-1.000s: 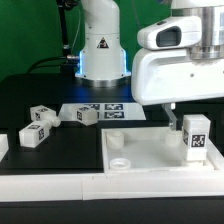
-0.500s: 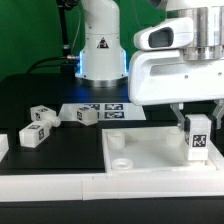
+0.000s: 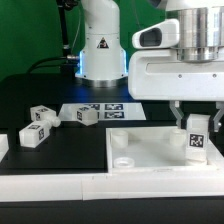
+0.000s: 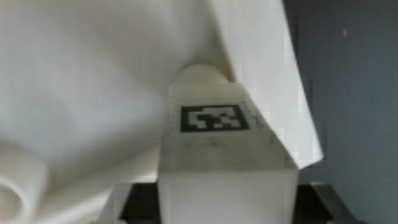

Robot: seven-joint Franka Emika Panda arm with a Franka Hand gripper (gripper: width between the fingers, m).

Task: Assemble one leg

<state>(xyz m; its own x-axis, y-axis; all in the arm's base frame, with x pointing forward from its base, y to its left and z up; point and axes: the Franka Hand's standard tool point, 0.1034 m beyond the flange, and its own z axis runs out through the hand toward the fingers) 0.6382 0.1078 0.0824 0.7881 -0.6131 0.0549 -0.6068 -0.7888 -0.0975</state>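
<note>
White leg (image 3: 196, 140), black-white tag marker (image 4: 215, 118), upright in claw (image 3: 196, 116).

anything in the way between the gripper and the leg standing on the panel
Nothing visible. The gripper straddles the upright leg on the white panel; the other loose legs lie apart at the exterior view's left.

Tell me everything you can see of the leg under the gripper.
The leg is a small white oblong block, plastic-looking, with a black-and-white square tag on its facing side. It stands upright on the large white panel, near its corner at the exterior view's right. The gripper straddles its top, a finger on either side; they squeeze it.
</note>
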